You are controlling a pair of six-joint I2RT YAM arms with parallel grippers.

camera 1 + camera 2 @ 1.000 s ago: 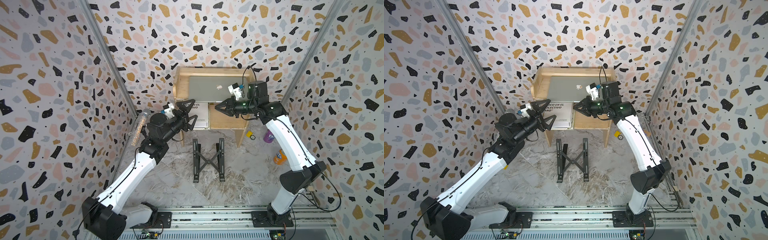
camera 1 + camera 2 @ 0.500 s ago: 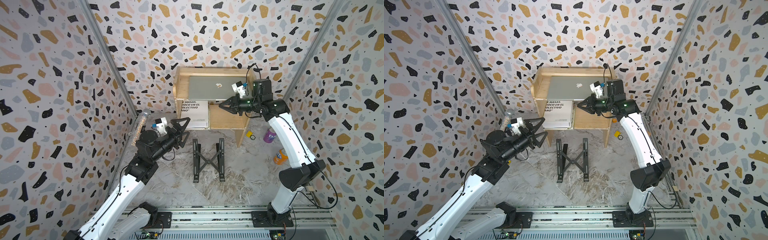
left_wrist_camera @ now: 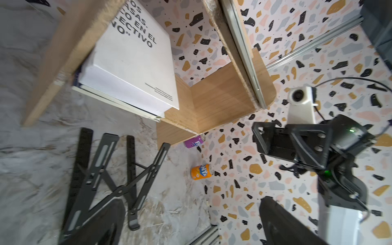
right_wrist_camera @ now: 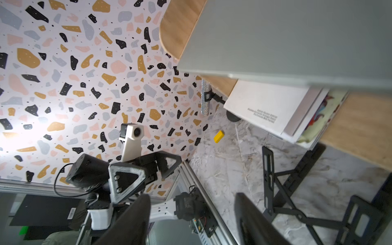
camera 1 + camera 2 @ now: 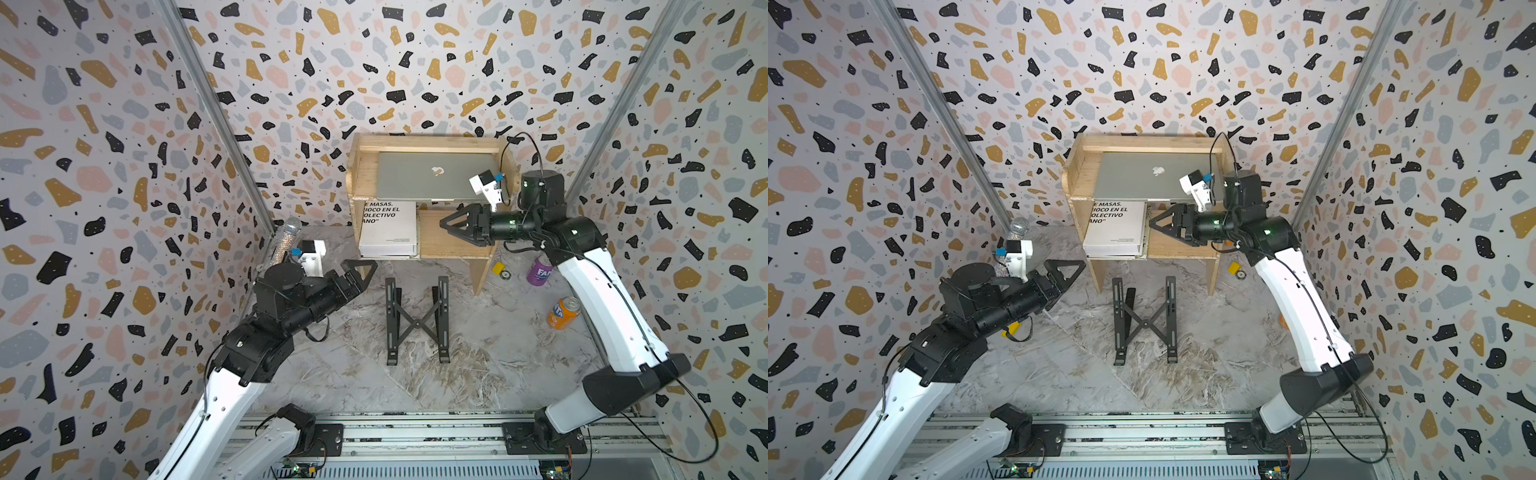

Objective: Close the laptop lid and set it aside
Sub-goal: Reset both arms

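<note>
Withdrawn to lower left, the left jaws stand open; the right jaws, newly parted and empty, sit nearer, just below the closed silver aluminium laptop [image 5: 415,176], lying crosswise on the wooden shelf [image 5: 424,143] at upper centre.

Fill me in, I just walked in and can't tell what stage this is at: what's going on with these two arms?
Two robot arms are dealing with a laptop. It lies shut and flat on top of a wooden shelf. The right pincer is open and empty, just in front of the shelf, below the laptop. The left pincer is open and empty too, above the floor near a black stand. The job looks about done.
</note>
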